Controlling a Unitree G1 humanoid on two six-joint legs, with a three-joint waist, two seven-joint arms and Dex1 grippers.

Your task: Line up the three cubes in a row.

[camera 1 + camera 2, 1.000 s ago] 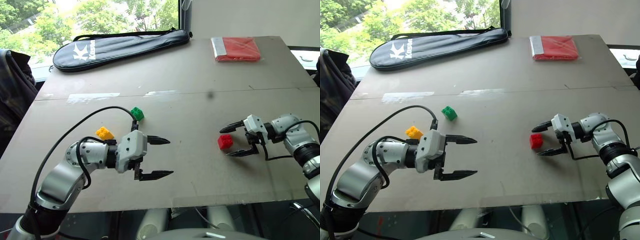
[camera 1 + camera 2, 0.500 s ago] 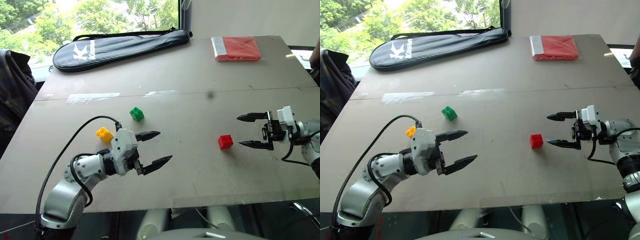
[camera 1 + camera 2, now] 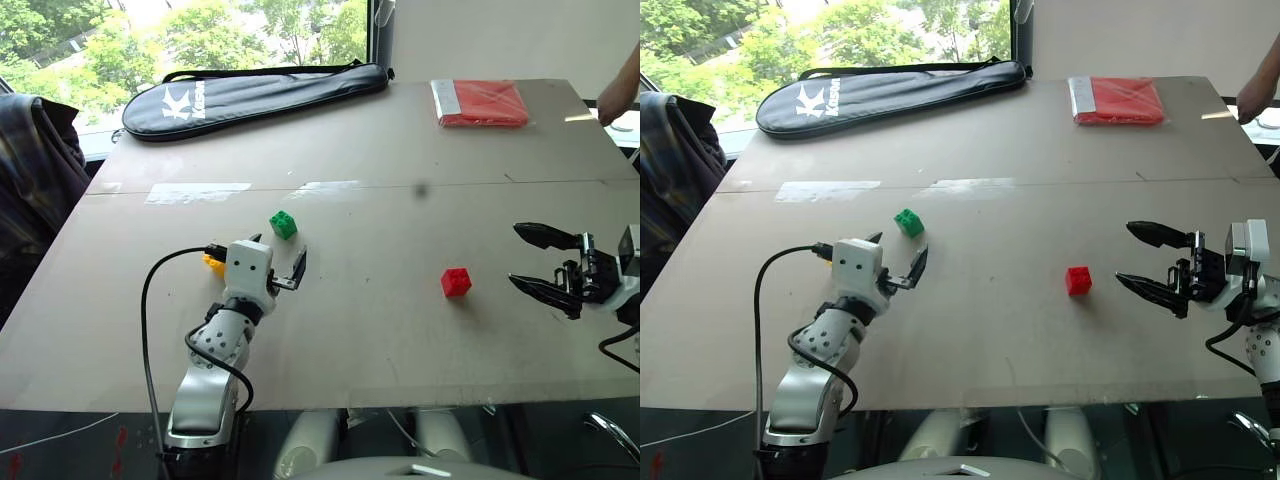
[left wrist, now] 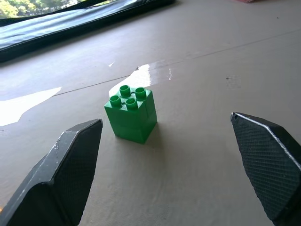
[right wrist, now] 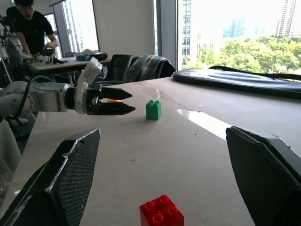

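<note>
The green cube (image 3: 283,224) stands upright on the table (image 3: 400,190), left of centre. My left gripper (image 3: 278,255) is open and points at it from just short of it, so the green cube (image 4: 131,113) sits ahead of the gap between the fingers. The yellow cube (image 3: 213,262) lies just left of that gripper, half hidden by it. The red cube (image 3: 456,282) rests alone to the right of centre. My right gripper (image 3: 518,254) is open, a short way right of the red cube (image 5: 161,213) and aimed at it.
A long black racket bag (image 3: 255,90) lies along the far left edge and a flat red packet (image 3: 482,102) at the far right. A person's hand (image 3: 617,95) shows at the far right edge. A plaid jacket (image 3: 35,170) hangs left of the table.
My left gripper swung from pointing right to pointing away from me at the green cube. My right gripper drew back to the right, away from the red cube. The cubes stayed put.
</note>
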